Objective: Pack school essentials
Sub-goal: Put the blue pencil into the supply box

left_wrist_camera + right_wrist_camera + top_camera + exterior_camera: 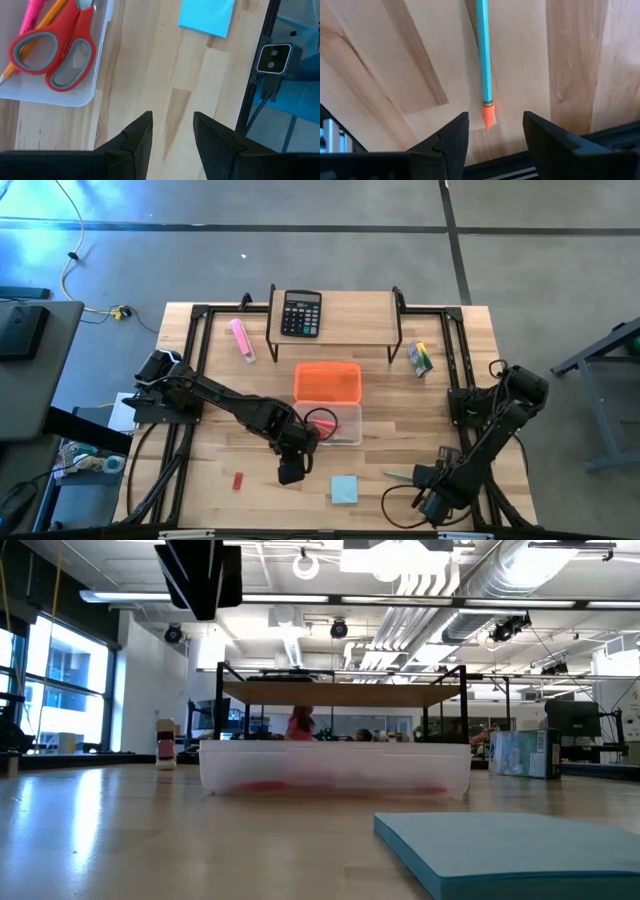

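The clear box (345, 425) stands mid-table, with the red-handled scissors (52, 55), a pink pen (31, 12) and an orange pencil (35, 40) lying in it. My left gripper (172, 132) hovers open over bare wood just near of the box (75, 97), and also shows in the high view (292, 472). The light-blue sticky-note pad (344, 490) lies flat toward the near edge. My right gripper (495, 132) is open, its fingers on either side of the orange tip of a teal pen (484, 60) lying on the table, apart from it. The red eraser (238, 480) and the yellow pack (420, 358) also lie on the table.
The orange lid (327, 380) lies just beyond the box. A black calculator (301, 312) sits on a small wooden shelf (350, 310) at the far edge, and a pink marker (242, 340) lies left of it. Black frame rails (195, 370) run along both sides. The low camera (273, 57) is at the near edge.
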Robot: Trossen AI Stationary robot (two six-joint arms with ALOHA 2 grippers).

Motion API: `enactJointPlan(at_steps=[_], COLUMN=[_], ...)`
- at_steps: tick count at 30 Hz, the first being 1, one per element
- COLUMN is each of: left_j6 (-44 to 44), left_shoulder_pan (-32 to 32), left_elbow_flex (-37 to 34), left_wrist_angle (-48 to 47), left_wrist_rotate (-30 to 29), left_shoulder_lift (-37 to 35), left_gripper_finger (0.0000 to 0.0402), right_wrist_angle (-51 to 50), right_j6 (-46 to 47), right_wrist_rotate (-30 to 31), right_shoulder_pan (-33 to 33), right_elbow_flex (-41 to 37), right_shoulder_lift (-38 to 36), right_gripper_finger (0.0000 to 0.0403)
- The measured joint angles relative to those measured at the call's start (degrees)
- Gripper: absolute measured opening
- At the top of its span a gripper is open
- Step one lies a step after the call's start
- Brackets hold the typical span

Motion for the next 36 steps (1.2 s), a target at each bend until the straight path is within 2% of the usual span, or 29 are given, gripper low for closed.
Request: enactJointPlan(at_steps=[8,21,27,30,36], left_j6=[-0.84,-0.82,0.23,0.23,0.25], left_shoulder_pan=[0.00,0.03,0.04,0.09,0.09], left_elbow_flex=[0.00,0.00,0.00,0.00,0.00], left_wrist_angle=[0.00,0.00,0.02,0.00,0.04], left_wrist_rotate=[0.00,-0.10,-1.18,-1.24,-2.08], left_shoulder_lift=[0.00,0.00,0.00,0.00,0.00], left_gripper_finger=[0.0131,0.0131,0.0131,0.0131,0.0131], right_wrist_angle=[-3.22,-10.74,-7.91,-1.60,9.73], right_j6=[-9.01,-10.83,-4.16,-1.63,0.21], right_wrist_rotate=[-2.59,-4.50,-5.64,-5.12,1.40], right_shoulder_pan=[0.94,5.81,5.79,5.79,5.79], right_elbow_flex=[0.00,-0.15,-7.79,-11.17,-14.27], right_shoulder_lift=[0.00,-0.57,-10.47,-16.86,-23.68], right_gripper_finger=[0.0178,0.0178,0.0178,0.0178,0.0178])
